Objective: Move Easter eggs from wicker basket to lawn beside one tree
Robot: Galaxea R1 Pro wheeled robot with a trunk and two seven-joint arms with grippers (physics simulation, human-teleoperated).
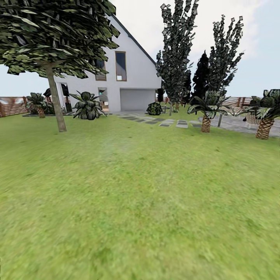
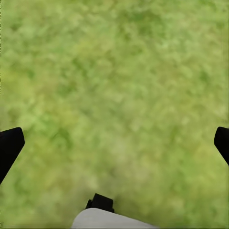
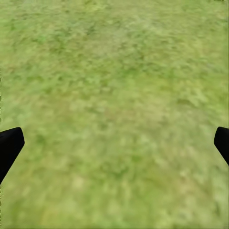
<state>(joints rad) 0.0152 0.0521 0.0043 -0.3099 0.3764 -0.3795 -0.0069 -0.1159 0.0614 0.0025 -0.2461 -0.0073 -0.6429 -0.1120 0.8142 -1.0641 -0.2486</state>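
The lawn [image 1: 140,202] spreads wide and green in the head view. A tree [image 1: 55,102] with a straight pale trunk and a dark jagged crown stands at the far left of the grass. The Easter eggs and the wicker basket are out of view. In the left wrist view my left gripper [image 2: 114,148] hangs open over bare grass [image 2: 114,86], its black fingertips [image 2: 9,147] far apart. My right gripper [image 3: 114,148] is open too, above grass [image 3: 114,95], with nothing between its fingers [image 3: 9,145].
A white house [image 1: 132,83] stands at the back, with bushes [image 1: 87,105] before it. Tall dark trees [image 1: 177,50] rise behind stepping stones [image 1: 167,122]. Two small palms [image 1: 206,112] [image 1: 266,116] edge grey paving [image 1: 241,124] at the right. A brown fence [image 1: 11,105] runs at far left.
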